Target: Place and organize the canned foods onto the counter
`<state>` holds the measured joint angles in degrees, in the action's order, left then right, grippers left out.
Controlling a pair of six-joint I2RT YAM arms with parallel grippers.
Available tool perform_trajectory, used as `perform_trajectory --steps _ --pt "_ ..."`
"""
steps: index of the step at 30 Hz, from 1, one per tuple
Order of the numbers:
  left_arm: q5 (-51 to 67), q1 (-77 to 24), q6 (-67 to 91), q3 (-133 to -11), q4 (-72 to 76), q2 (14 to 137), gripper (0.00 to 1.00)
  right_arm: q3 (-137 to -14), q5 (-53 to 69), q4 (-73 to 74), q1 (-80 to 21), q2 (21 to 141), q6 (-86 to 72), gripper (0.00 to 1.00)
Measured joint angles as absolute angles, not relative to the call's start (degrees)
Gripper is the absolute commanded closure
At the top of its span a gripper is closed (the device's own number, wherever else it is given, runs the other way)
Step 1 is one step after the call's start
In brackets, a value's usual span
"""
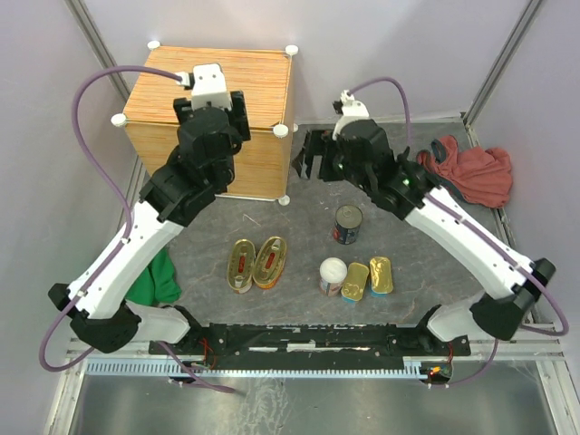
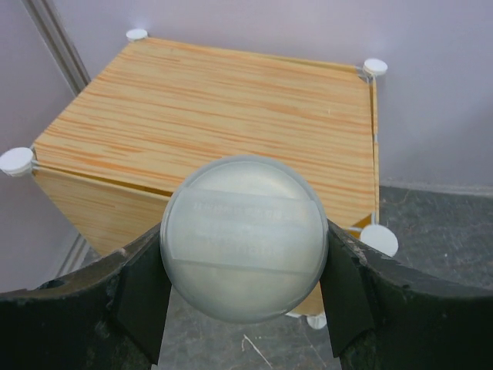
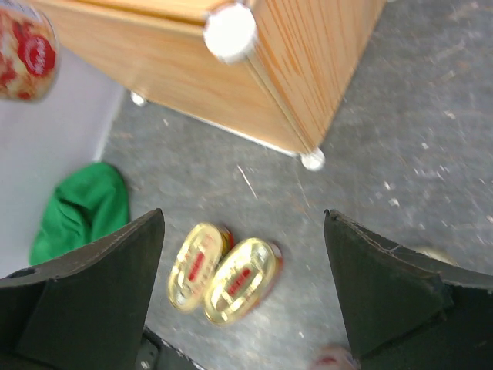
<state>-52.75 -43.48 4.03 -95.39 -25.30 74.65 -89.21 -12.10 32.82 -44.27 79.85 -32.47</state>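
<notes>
Grey tabletop (image 1: pixel 299 227) — wood-grain counter (image 1: pixel 267 82) at back, green cloth (image 1: pixel 163 276) left, red cloth (image 1: pixel 480 172) right, six cans (image 1: pixel 347 224) between.

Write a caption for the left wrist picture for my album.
Left gripper holding a white-lidded can, the wood-grain counter beyond it.

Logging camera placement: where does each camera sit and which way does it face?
Top external: above, behind the arm bases, looking down on counter, left arm, right arm.
Left wrist: past the left gripper, shut on a white-lidded can, onto the counter.
Right wrist: down through the open right gripper at oval tins.
Shared: all show the counter.
</notes>
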Motion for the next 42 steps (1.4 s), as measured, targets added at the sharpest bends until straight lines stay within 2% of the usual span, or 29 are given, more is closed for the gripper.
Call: perform_trajectory --steps 9,21,29,42 --pt "-47.99 -33.5 3.9 -105.84 -29.1 79.15 0.97 -102.15 -7.03 28.64 -40.12 92.33 -39.22 0.1" --pt "-39.59 -21.04 6.63 -108.79 -32.88 82.78 0.97 -110.43 -2.33 26.68 -37.6 103.57 -45.78 0.12" --pt "-36.88 -18.15 7.44 -110.34 -33.89 84.38 0.97 -113.19 -0.23 26.3 -36.71 108.18 -48.16 0.14" --pt "-35.64 -17.02 7.44 -113.56 -34.11 86.94 0.97 -115.55 2.94 25.39 -34.65 111.81 -50.33 0.23"
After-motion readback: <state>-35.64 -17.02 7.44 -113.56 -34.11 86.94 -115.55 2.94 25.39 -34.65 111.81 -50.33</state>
